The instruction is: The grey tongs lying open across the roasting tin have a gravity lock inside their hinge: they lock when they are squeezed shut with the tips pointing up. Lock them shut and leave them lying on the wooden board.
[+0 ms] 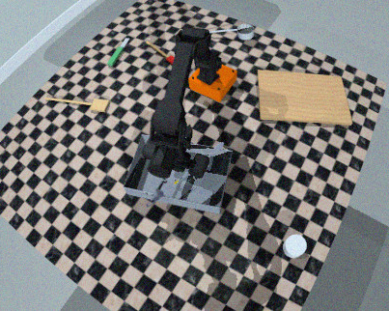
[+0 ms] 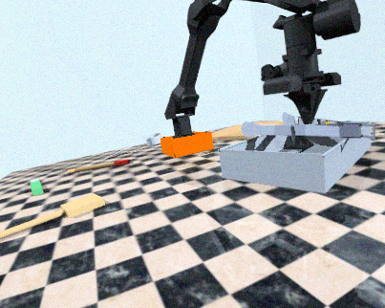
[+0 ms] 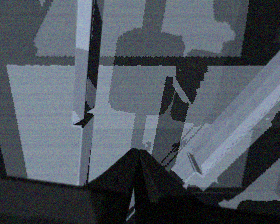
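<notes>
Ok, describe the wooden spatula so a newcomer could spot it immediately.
On the black-and-cream checkered surface, find the black arm's orange base. Off to its side lies a pale wooden spatula. Its flat, squarish blade separates it from the red-tipped wooden stick.

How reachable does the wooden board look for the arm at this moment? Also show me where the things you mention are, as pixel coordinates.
Probably yes: the wooden board (image 1: pixel 303 97) lies flat beside the orange base (image 1: pixel 205 87) (image 2: pixel 187 144), with nothing standing between them in the top view.
</notes>
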Robot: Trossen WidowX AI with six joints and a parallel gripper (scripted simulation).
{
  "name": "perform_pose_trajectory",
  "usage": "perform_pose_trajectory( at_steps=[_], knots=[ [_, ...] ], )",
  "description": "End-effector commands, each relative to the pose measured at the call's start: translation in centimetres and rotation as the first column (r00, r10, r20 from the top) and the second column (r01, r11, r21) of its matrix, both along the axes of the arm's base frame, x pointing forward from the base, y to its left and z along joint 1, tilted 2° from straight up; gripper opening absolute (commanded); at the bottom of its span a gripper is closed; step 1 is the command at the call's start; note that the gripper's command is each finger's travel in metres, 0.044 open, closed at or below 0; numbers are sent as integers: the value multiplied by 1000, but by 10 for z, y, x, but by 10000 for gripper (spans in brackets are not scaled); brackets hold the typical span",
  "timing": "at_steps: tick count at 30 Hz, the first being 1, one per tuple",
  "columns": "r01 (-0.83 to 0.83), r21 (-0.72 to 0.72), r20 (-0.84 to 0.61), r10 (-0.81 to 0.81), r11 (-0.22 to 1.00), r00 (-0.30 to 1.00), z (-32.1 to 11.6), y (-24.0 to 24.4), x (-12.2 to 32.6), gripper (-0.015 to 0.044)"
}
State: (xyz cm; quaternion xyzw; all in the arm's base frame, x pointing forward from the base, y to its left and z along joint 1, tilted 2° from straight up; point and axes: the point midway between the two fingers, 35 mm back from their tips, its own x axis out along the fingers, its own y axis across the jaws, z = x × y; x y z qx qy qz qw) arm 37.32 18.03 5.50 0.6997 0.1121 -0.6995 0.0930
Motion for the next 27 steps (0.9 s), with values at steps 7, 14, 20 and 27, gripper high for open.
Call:
perform_pose_trajectory(
  at_steps=[7,14,20,27],
  knots=[
    [-1,0,0,1,1000,1000,0,0,0,-150],
    [-1,0,0,1,1000,1000,0,0,0,-150],
    [-1,0,0,1,1000,1000,2,0,0,-124],
    [3,-3,2,-3,1000,1000,59,1,4,60]
  ],
)
